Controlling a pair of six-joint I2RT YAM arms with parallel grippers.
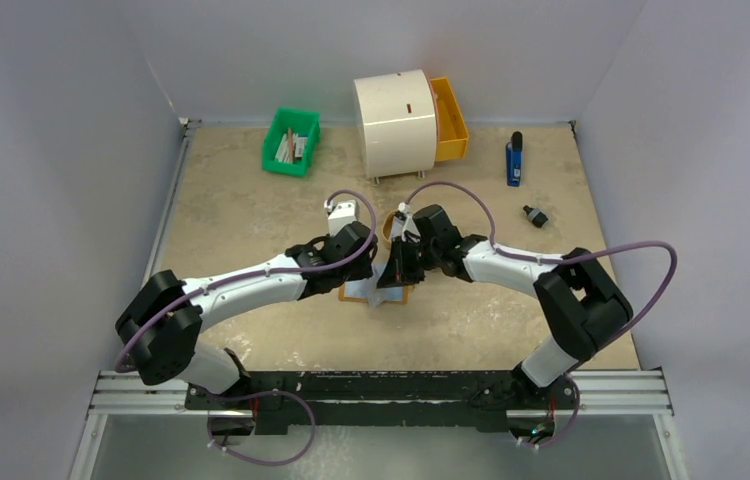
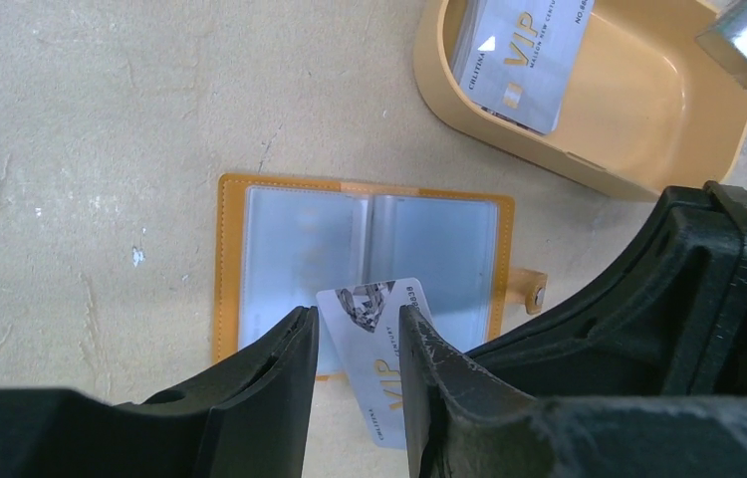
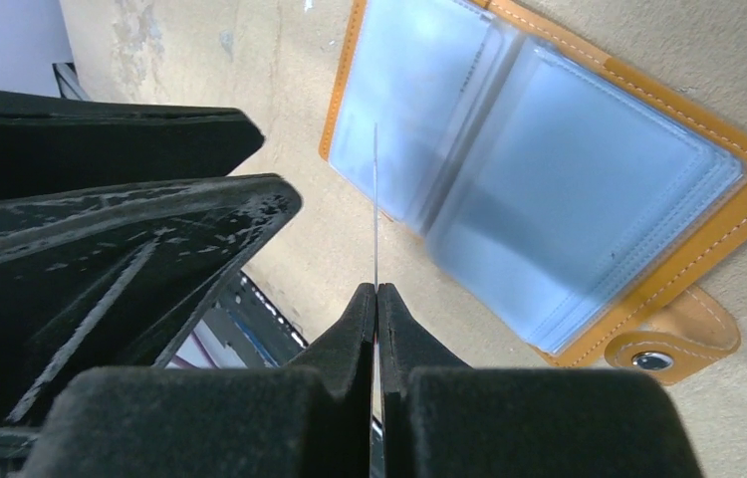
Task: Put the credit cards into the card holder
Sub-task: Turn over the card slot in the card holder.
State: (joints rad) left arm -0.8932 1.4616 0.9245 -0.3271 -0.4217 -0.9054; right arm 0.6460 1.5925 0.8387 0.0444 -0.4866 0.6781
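Top view is mostly blocked at the centre: both wrists meet over the small open orange-tan card holder with pale blue-grey sleeves (image 1: 361, 291), and only slivers of it show mid-table. The oval tan tray (image 2: 648, 119) is cut off at the frame edge in the left wrist view, with a stack of grey VIP cards (image 2: 519, 55) lying in it, part out of frame; the tray sits just beyond the holder's snap-tab side. The holder (image 2: 429, 249) lies flat and spread open, snap tab (image 3: 668, 344) undone. The right gripper (image 3: 376, 289) is pinched tight on a thin pale credit card (image 3: 375, 199), seen edge-on, standing up over the holder's fold. The same card (image 2: 370, 344) shows face-on through the gap of the left gripper (image 2: 358, 319), whose fingers are apart; the right wrist view shows table between them and the card, so no grip there. The card's lower end shows between the fingers. Far left, a green plastic bin (image 1: 289, 168) holds sticks and papers, too small to read. Far centre is a white drum-shaped unit (image 1: 396, 125) with a long orange drawer (image 1: 451, 120) pulled out, contents not visible. On the far right are a blue object (image 1: 514, 160) and a small black object (image 1: 535, 215), neither identifiable.
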